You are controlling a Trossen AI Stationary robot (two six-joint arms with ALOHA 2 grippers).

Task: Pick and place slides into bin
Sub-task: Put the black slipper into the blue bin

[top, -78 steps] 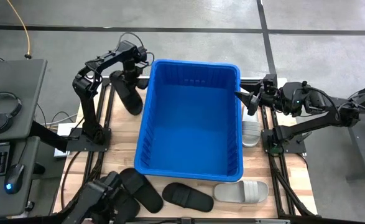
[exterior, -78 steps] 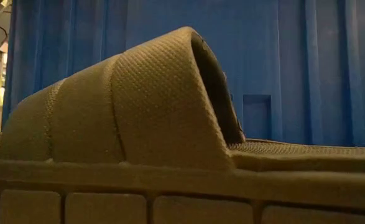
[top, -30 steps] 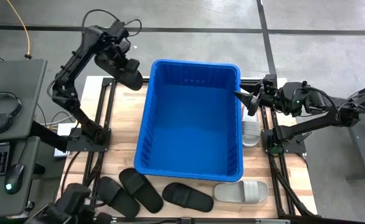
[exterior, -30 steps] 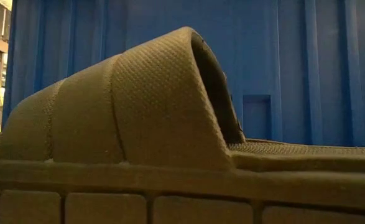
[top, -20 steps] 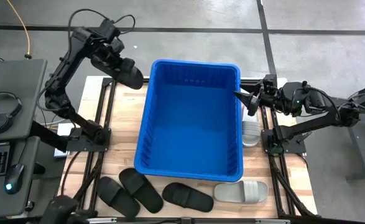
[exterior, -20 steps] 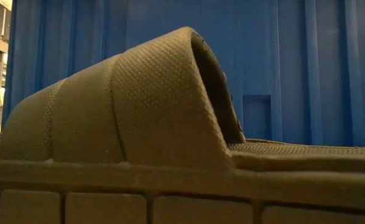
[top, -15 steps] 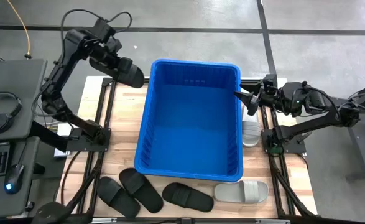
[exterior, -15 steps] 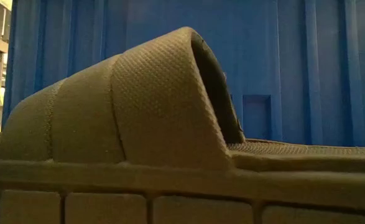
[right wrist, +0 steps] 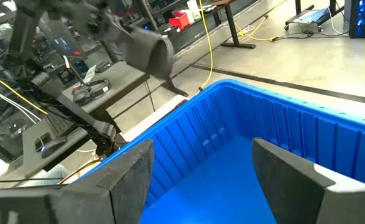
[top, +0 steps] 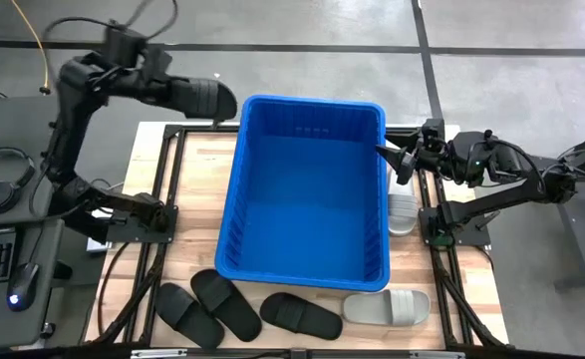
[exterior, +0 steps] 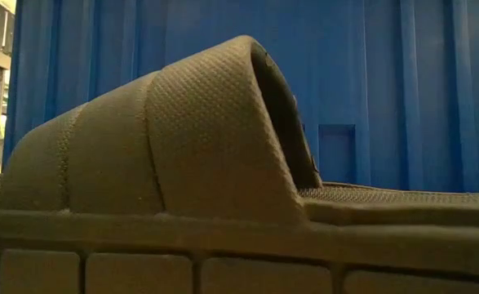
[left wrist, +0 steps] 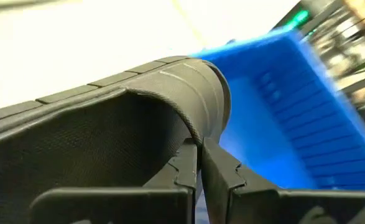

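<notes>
My left gripper [top: 168, 92] is raised over the table's far left corner, shut on a black slide [top: 202, 98] that reaches toward the far left corner of the blue bin [top: 307, 189]. The left wrist view shows this slide's strap [left wrist: 191, 87] with the bin [left wrist: 294, 106] beyond. My right gripper [top: 392, 160] hovers open at the bin's right rim; its wrist view looks into the bin [right wrist: 263, 143]. Three black slides [top: 222, 302] and a grey one [top: 387, 306] lie flat along the near edge. Another grey slide [top: 402, 212] lies right of the bin. My left gripper pinches the edge of the black slide's strap [left wrist: 196, 138] between its two fingers [left wrist: 183, 167]. The fingers come from the table's left, slanting downward. The slide is lifted clear of the table and lies roughly level, its free end toward the bin.
In the low view, a black slide [exterior: 166, 139] lying near the camera fills the picture, with the bin's wall [exterior: 402, 82] behind it. Black frame rails [top: 167, 170] run along both table sides. A desk with headphones [top: 3, 179] stands to the left.
My left gripper has risen and drawn back toward the table's far left, tipping up from steeply downward toward level. The black slide has gone up with it and turned, so it now lies across, pointing at the bin's far left corner.
</notes>
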